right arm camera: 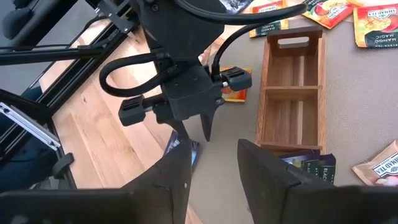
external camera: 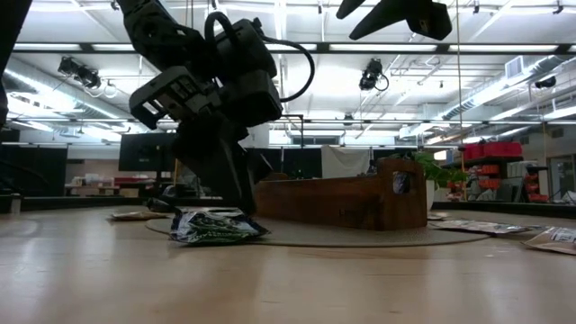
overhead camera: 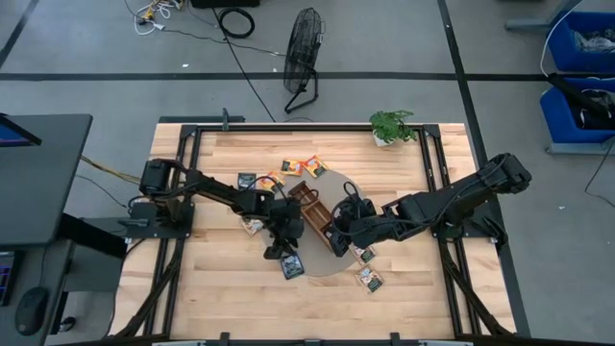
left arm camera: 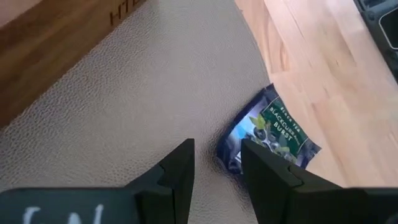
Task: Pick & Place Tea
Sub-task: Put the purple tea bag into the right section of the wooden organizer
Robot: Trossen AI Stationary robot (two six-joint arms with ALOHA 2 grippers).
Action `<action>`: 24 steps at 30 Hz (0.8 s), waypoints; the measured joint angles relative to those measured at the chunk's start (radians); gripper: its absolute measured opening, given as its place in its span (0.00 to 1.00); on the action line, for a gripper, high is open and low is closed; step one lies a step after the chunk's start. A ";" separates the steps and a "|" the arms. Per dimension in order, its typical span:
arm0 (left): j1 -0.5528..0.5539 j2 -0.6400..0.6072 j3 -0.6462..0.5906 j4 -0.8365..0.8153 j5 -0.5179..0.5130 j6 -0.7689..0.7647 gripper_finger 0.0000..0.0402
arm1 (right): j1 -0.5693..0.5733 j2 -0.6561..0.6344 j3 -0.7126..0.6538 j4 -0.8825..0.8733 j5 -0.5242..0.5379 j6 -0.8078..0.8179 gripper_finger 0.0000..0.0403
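A dark blue tea sachet (left arm camera: 268, 134) lies flat, half on the round mat (left arm camera: 124, 112) and half on the bare wood, near the table's near side (overhead camera: 292, 266). My left gripper (left arm camera: 217, 165) is open and hangs low over the sachet's mat-side edge, with a finger on each side of that corner. In the low view its fingers (external camera: 236, 193) point down just behind the sachet (external camera: 216, 227). My right gripper (right arm camera: 214, 165) is open and hovers above the near end of the wooden tray (right arm camera: 292, 93). More dark sachets (right arm camera: 314, 165) show at that end of the tray. My left gripper comes at the dark sachet's mat-side edge (left arm camera: 229, 152) from above, fingers pointing down, one on either side of it. The sachet lies flat. Whether the fingers touch it, I cannot tell.
Orange sachets (overhead camera: 300, 165) and a dark one (overhead camera: 246, 180) lie beyond the tray (overhead camera: 309, 204). Pale sachets lie left of the mat (overhead camera: 253, 226) and by its near right edge (overhead camera: 369, 279). A potted plant (overhead camera: 392, 125) stands at the far edge. The two grippers are close together.
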 joint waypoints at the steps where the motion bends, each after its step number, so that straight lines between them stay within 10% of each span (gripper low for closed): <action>1: -0.001 0.000 0.000 0.000 0.000 0.004 0.34 | 0.000 0.000 0.000 0.000 0.000 0.000 0.34; 17: -0.043 0.040 0.002 0.034 -0.018 0.000 0.33 | 0.000 0.000 0.000 -0.009 0.000 0.009 0.34; 24: -0.043 0.047 0.003 0.015 -0.026 0.007 0.15 | 0.000 0.000 0.000 -0.017 0.000 0.011 0.34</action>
